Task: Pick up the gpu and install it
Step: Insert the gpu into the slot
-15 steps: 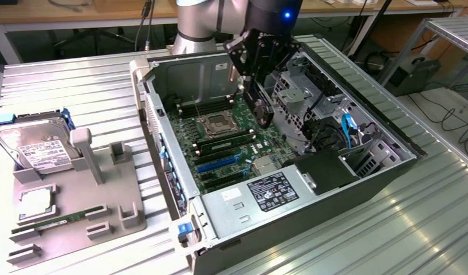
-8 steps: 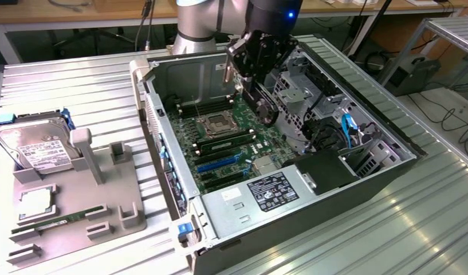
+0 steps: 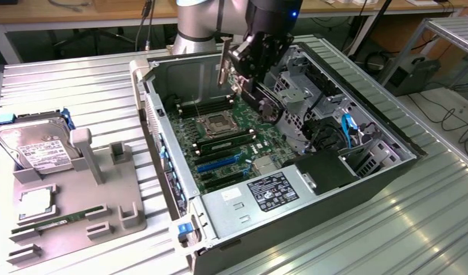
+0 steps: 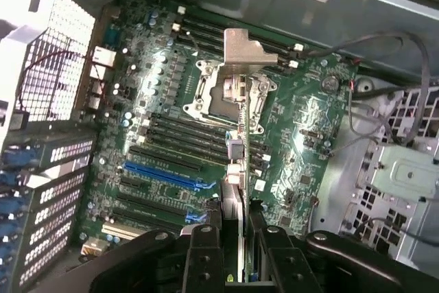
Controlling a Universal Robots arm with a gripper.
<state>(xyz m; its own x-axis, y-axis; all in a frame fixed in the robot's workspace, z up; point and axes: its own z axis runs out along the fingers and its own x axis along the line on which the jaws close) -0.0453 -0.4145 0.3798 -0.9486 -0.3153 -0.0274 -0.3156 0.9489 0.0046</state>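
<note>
My gripper hangs above the open computer case and is shut on the gpu, a slim black card held on edge. Its silvery bracket points toward the case's rear wall. In the wrist view the gpu runs edge-on away from the gripper, its bracket over the CPU socket. Black fingers clamp it from both sides. The green motherboard lies below, with a blue slot off to one side of the card.
At the exterior view's left, a grey fixture tray carries a silver hard drive, a CPU and a green RAM stick. Inside the case are a power supply, drive cages and a blue cable.
</note>
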